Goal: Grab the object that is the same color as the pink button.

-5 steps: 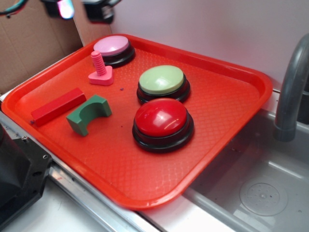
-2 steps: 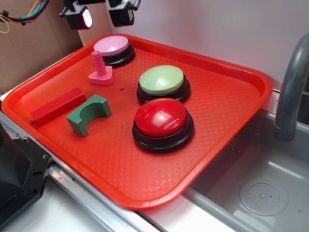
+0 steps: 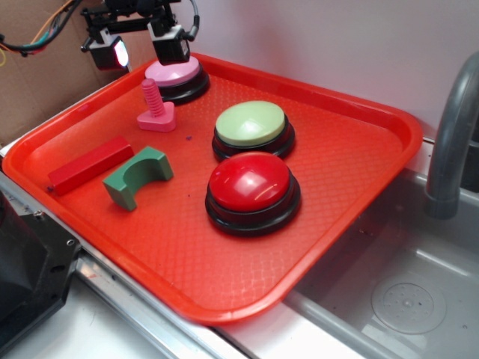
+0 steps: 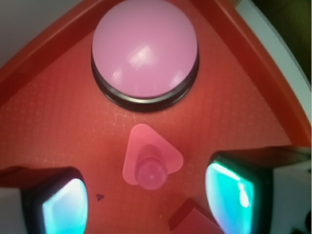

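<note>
Gripper (image 3: 142, 51) was black, with two blocky fingers (image 3: 171, 45). The finger pads (image 4: 229, 195) glowed pale cyan-white inside dark frames with rounded corners. White housing showed at the outer edges in the wrist view. Black, green, yellow and orange cables (image 3: 41, 34) trailed off behind the head.

Pink bolt (image 3: 156, 108) stands upright just beside pink button (image 3: 176, 76)
</note>
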Robot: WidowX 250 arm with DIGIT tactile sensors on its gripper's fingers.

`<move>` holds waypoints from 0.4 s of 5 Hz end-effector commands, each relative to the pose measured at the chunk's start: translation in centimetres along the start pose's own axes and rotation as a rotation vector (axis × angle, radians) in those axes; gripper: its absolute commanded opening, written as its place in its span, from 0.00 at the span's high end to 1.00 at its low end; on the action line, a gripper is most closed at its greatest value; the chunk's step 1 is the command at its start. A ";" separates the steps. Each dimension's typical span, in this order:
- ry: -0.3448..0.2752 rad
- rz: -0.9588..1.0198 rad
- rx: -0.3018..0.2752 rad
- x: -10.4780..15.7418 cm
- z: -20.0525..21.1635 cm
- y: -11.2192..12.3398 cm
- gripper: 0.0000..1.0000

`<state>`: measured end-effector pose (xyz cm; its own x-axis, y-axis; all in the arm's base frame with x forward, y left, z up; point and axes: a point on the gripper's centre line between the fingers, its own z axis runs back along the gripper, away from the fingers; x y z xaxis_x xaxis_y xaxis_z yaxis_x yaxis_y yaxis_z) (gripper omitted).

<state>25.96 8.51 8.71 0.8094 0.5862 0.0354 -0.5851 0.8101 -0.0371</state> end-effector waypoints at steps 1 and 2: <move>0.012 -0.031 0.018 0.0 -2.1 -0.4 0.00; 0.030 -0.032 0.024 0.0 -3.2 -0.5 0.00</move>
<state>26.17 7.49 4.45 0.8242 0.5657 -0.0260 -0.5659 0.8245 -0.0006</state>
